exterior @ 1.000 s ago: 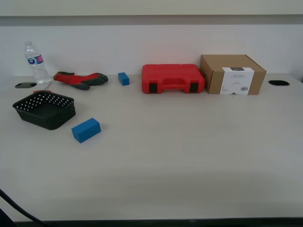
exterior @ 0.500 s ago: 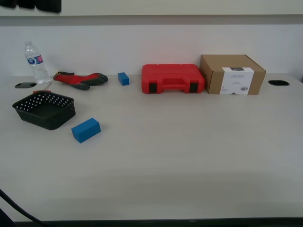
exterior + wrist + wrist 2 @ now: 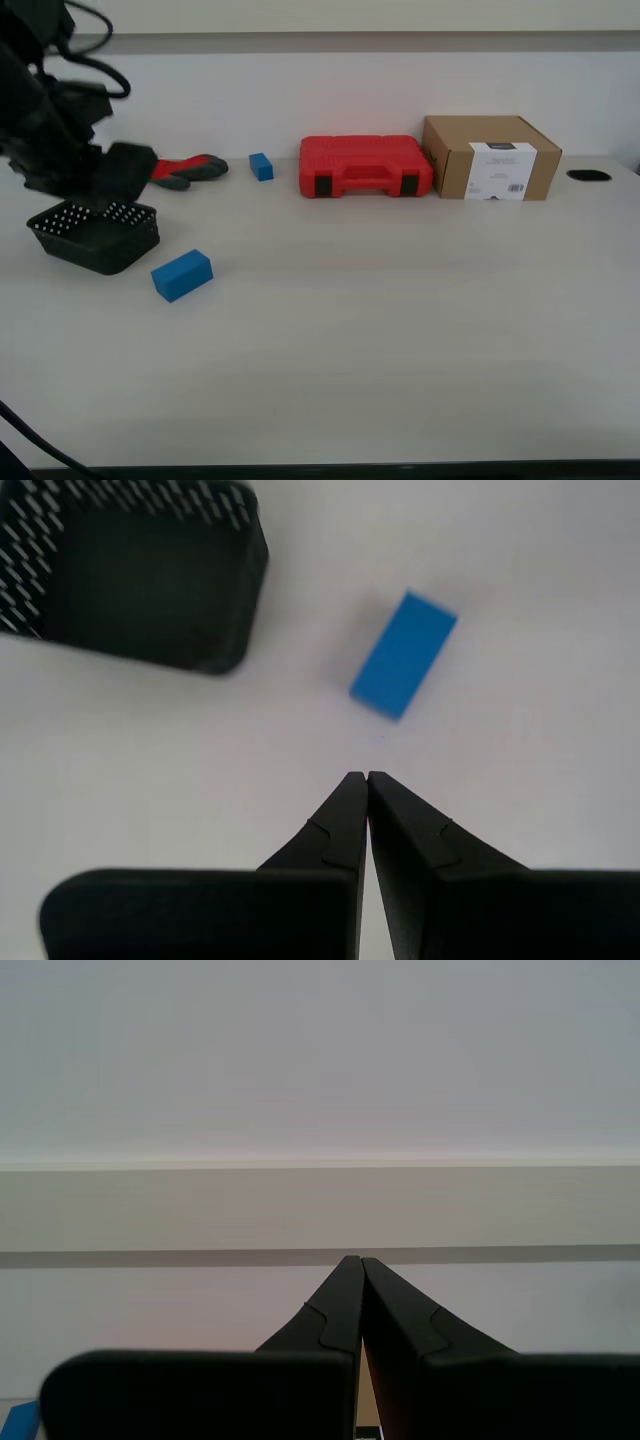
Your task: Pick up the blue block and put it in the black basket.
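The blue block (image 3: 182, 275) lies flat on the white table, just in front of the black basket (image 3: 95, 240), towards the exterior view's right of it. My first arm (image 3: 70, 150) hangs over the basket's far side at the exterior view's left. In the first wrist view, my first gripper (image 3: 367, 777) is shut and empty, high above the table. From there the blue block (image 3: 403, 655) lies just beyond the tips and the black basket (image 3: 140, 580) off to the side. My second gripper (image 3: 360, 1258) is shut, empty, and faces a bare wall.
A small blue cube (image 3: 261, 166), a red tool case (image 3: 365, 166) and a cardboard box (image 3: 490, 157) stand along the back. A red and grey glove (image 3: 190, 168) shows partly behind the arm. A cable hole (image 3: 588, 175) is at the far right.
My first arm has come down into the exterior view from the top left. It now hangs over the basket, hiding the water bottle and part of the glove. The block and basket have not moved.
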